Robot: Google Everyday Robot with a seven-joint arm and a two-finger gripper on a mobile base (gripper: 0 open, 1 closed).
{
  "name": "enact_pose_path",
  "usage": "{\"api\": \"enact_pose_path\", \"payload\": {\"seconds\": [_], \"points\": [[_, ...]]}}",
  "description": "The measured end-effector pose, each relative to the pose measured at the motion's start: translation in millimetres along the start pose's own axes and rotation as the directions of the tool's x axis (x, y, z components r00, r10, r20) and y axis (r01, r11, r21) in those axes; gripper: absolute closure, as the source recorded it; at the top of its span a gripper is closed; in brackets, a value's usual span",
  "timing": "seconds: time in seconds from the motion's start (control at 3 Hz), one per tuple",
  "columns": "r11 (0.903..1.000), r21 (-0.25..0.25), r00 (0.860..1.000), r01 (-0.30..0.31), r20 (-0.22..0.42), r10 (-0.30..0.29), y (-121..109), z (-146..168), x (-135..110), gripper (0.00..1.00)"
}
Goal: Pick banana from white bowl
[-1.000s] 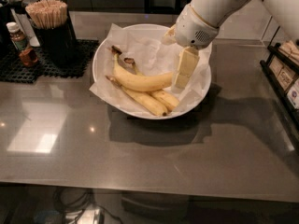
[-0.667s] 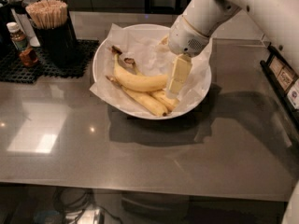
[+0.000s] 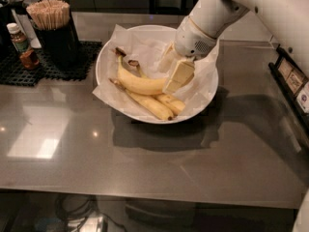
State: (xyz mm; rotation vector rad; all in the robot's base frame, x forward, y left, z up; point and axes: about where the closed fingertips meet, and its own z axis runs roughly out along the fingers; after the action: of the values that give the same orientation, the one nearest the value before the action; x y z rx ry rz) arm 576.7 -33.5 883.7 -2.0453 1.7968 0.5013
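The white bowl [image 3: 203, 105], lined with crinkled white paper, sits on the grey counter at centre. In it lies the large curved banana [image 3: 137, 84], its long stem ending in a dark tip [image 3: 119, 51] at the upper left. Two slimmer bananas [image 3: 150, 105] lie in front of it. My gripper [image 3: 166, 78] reaches down into the bowl from the upper right. Its cream fingers [image 3: 180, 74] are apart at the big banana's right end, the near one touching it. The gripper covers that end.
A black holder of wooden sticks [image 3: 52, 14] and a small sauce bottle [image 3: 21, 45] stand on a black mat [image 3: 48, 65] at the left. A dark rack with packets [image 3: 293, 79] lines the right edge. The counter's front edge runs along the bottom.
My gripper has moved down and to the left inside the bowl, onto the big banana's right end. The bananas have not moved.
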Motion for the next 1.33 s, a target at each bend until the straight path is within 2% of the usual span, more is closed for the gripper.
{"api": "enact_pose_path", "payload": {"seconds": [0.33, 0.67, 1.0, 1.33], "points": [[1.0000, 0.000, 1.000, 0.000, 0.000, 0.000, 0.0, 0.0, 0.0, 0.42], [1.0000, 0.000, 1.000, 0.000, 0.000, 0.000, 0.0, 0.0, 0.0, 0.25], [0.9999, 0.001, 1.000, -0.010, 0.010, 0.010, -4.7, 4.8, 2.4, 0.21], [0.9997, 0.002, 0.999, -0.025, 0.025, 0.025, -10.7, 7.8, 8.7, 0.23]]}}
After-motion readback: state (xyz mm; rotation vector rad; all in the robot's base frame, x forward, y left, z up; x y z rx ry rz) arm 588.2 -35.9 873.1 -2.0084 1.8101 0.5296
